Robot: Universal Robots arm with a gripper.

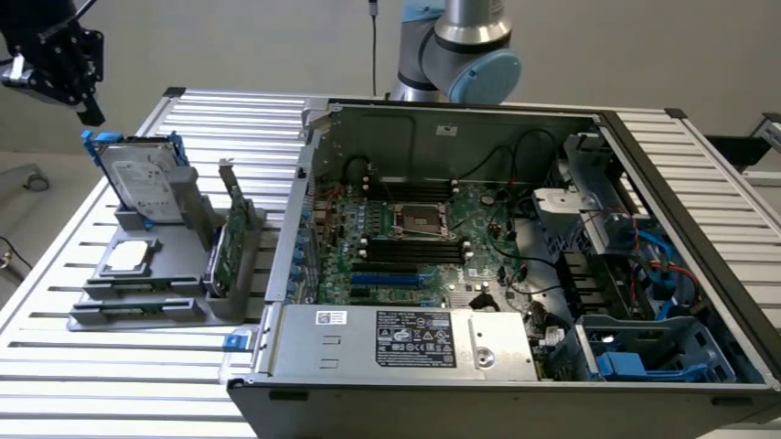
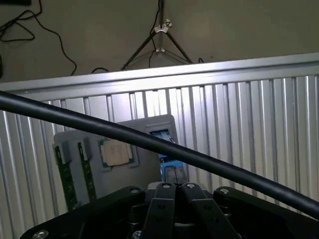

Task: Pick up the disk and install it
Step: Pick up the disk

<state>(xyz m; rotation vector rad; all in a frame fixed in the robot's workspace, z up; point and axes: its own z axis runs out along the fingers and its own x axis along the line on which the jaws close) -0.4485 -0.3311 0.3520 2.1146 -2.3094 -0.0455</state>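
At the exterior view's upper left, a black gripper (image 1: 88,112) hangs in the air over a table (image 1: 110,384) of silver metal slats. Its jaws are pressed together and hold nothing.

Just below it, and a little toward the exterior view's right, the disk (image 1: 142,179) stands on edge in a grey holder (image 1: 134,309). It is a silver-grey drive with a white label, clipped in a blue frame. Gripper and disk are near each other but do not touch.

A small square silver chip (image 1: 131,257) lies flat on the same holder, in front of the disk. A thin green card (image 1: 233,245) stands upright in a slot at the holder's edge nearest the case.

An open computer case (image 1: 683,229) takes up the exterior view's right, with its green motherboard (image 1: 409,233) exposed. The arm (image 1: 462,50) rises behind the case.

From the wrist view, the gripper (image 2: 173,191) has its two black fingers (image 2: 162,209) touching at the tips. Beyond them lies the grey holder (image 2: 149,127) with the chip (image 2: 117,152) on it. A blue piece of the disk (image 2: 168,164) frame sits just past the fingertips. A thick black cable (image 2: 75,118) crosses in front of it all, and a tripod (image 2: 160,30) stands on the floor beyond the table (image 2: 249,114).
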